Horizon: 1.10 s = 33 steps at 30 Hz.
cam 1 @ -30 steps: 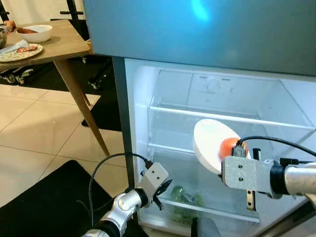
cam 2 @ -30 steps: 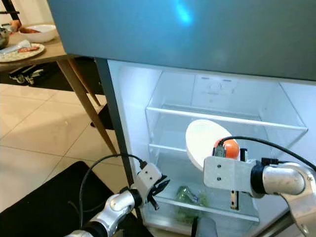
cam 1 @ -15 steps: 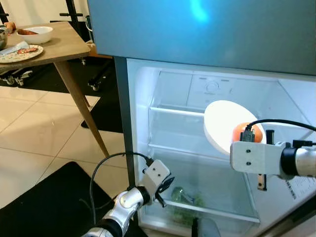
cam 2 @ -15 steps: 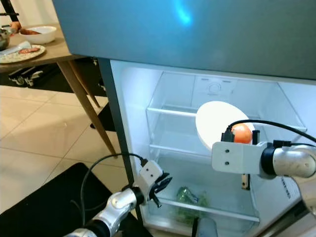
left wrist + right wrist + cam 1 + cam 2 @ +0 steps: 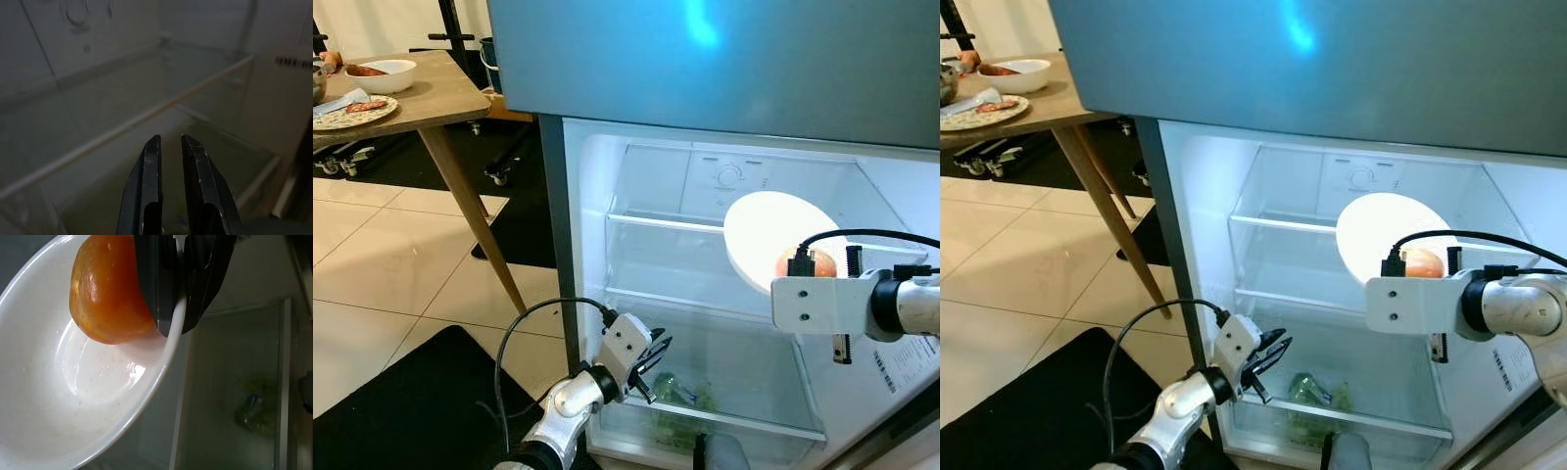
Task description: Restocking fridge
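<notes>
The right gripper (image 5: 176, 293) has its two black fingers (image 5: 154, 281) pinched on the rim of a white bowl (image 5: 773, 240), one inside against the fruit and one outside. It holds the bowl up in the open fridge (image 5: 636, 196), in front of the upper glass shelf (image 5: 656, 223) and tipped so the open inside faces the room. An orange-red round fruit (image 5: 110, 296), smooth and faintly speckled, sits inside against the inner finger.

I would judge the bowl stiff, glazed and slick, and breakable if it slipped. A pinch on the rim at one point leaves the whole weight hanging off that edge, so it could swivel between the fingers. The fruit is loose and round and may roll out if the tilt grows. The rim is the only sensible place to hold it. It is plain white, shallow, with a glossy well that catches the light.

The left gripper (image 5: 170, 147) hangs low by the fridge's left wall in front of the lower shelves, its fingers close together with a thin gap and nothing between them. Some leafy greens (image 5: 683, 392) lie in the bottom drawer. Off to the left a wooden tabletop (image 5: 431, 93) carries a bowl of food (image 5: 380, 73) and a plate (image 5: 347, 110).
</notes>
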{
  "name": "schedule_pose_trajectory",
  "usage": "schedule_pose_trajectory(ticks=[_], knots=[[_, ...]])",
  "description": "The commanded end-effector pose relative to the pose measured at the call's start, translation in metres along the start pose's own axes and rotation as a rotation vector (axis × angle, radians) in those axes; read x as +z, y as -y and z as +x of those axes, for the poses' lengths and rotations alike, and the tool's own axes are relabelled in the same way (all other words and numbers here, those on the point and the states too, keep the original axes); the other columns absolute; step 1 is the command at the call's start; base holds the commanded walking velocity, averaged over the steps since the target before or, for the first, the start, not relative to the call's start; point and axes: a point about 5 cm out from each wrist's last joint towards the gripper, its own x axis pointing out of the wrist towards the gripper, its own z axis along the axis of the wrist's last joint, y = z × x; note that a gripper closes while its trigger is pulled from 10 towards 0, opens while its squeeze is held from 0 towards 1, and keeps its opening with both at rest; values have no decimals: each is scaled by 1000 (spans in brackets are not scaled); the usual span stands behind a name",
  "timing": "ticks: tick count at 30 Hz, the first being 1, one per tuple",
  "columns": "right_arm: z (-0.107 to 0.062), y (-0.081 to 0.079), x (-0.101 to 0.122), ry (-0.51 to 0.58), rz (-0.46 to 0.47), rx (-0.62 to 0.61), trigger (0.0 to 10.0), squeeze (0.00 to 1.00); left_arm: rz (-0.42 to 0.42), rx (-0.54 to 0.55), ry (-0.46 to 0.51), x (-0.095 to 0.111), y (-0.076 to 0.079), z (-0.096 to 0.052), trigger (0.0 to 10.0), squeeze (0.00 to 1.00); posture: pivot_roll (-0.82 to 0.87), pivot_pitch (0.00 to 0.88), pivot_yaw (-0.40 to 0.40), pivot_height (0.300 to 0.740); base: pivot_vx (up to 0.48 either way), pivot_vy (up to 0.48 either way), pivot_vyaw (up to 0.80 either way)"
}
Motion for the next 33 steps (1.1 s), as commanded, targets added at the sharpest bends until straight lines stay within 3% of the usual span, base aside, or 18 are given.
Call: schedule_pose_trajectory(ticks=[1,16,23,33], knots=[[-5,10,-6,-56,-27,-40,10000,0,7,5,40,5,4,3,10000,0,-224,0,22,463,0,0,0],[1,30,0,-32,-118,-53,10000,0,27,40,64,11,-3,5,10000,0,-218,0,11,463,0,0,0],[11,53,-4,-66,-189,-105,10000,0,29,51,67,12,-3,7,10000,0,-215,0,1,463,0,0,0],[17,66,-8,-102,-219,-135,10000,0,31,67,74,14,-6,7,10000,0,-208,0,-6,463,0,0,0]])
